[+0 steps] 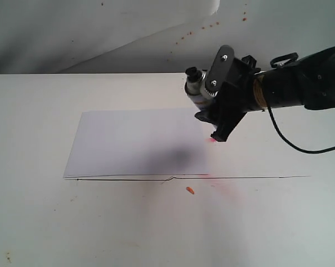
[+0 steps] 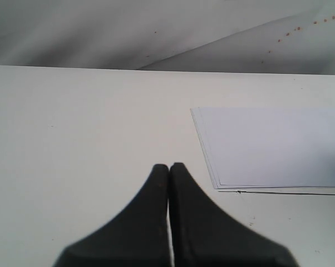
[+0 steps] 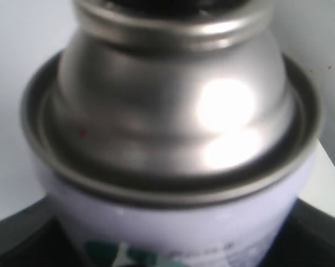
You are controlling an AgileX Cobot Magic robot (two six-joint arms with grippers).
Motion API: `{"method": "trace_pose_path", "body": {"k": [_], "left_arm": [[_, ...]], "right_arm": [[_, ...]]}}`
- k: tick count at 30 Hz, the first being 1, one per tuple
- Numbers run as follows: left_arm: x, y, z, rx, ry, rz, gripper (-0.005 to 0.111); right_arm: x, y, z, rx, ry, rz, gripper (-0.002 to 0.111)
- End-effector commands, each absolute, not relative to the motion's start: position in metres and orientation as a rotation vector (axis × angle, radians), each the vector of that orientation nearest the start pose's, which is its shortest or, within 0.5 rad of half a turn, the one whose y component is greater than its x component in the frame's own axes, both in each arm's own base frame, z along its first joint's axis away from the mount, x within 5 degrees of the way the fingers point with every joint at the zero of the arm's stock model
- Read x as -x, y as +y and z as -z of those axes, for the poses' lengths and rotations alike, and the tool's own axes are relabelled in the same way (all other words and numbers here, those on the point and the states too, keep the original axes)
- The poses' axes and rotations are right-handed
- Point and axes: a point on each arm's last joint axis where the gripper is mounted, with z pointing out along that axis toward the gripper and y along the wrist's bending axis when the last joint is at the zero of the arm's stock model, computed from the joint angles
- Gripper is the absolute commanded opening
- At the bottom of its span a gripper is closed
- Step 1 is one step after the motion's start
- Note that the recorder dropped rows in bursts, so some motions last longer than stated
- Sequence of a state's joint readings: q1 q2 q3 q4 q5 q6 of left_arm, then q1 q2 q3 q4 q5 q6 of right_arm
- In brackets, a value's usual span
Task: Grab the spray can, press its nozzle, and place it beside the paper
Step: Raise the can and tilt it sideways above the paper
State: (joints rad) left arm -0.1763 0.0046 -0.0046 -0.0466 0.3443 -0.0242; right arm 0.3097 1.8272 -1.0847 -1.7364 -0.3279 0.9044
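Observation:
In the exterior view my right gripper [image 1: 209, 94] hangs above the right edge of the paper [image 1: 134, 142] and is shut on the spray can [image 1: 196, 89]. The can lies tilted, with its black nozzle [image 1: 191, 72] pointing up and to the left. The right wrist view is filled by the spray can's silver dome [image 3: 173, 105] and white body [image 3: 178, 222], with the nozzle [image 3: 167, 4] cut off at the frame edge. My right gripper [image 3: 176, 247] clamps the body, and dark fingers [image 3: 23, 239] show at the corners. My left gripper [image 2: 168, 168] is shut and empty over bare table, beside the paper [image 2: 273, 147].
A pink spray stain [image 1: 226, 188] and an orange speck [image 1: 190, 191] mark the white table near the paper's front right corner. A thin dark seam [image 1: 251, 177] runs along the table there. A grey backdrop cloth [image 1: 101, 33] with red specks hangs behind.

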Motion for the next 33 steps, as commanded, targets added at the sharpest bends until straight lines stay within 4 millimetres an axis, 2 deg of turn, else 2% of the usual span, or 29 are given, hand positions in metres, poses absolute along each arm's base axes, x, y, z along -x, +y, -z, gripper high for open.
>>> {"method": "trace_pose_path", "body": {"k": [1,12,21,23,29,33], "left_arm": [[-0.053,-0.011,-0.183,-0.111,1.821,0.188,0.0],[-0.053,-0.011,-0.183,-0.111,1.821,0.188,0.0],[-0.053,-0.011,-0.183,-0.111,1.821,0.188,0.0],[-0.053,-0.011,-0.183,-0.111,1.821,0.188,0.0],[-0.053,-0.011,-0.183,-0.111,1.821,0.188,0.0],[-0.053,-0.011,-0.183,-0.111,1.821,0.188,0.0]], "right_arm": [[-0.365,0.148,-0.192,1.478,1.664,0.058,0.0],[-0.371,0.144,-0.184,1.393,1.775,0.237,0.0],[-0.363,0.16,-0.184,1.342,1.864,0.393,0.0],[-0.364,0.163,-0.188,1.284,1.905,0.418,0.0],[-0.365,0.174,-0.196,1.222,1.916,0.366,0.0],[-0.362,0.176,-0.194,1.302,1.903,0.407,0.0]]}}
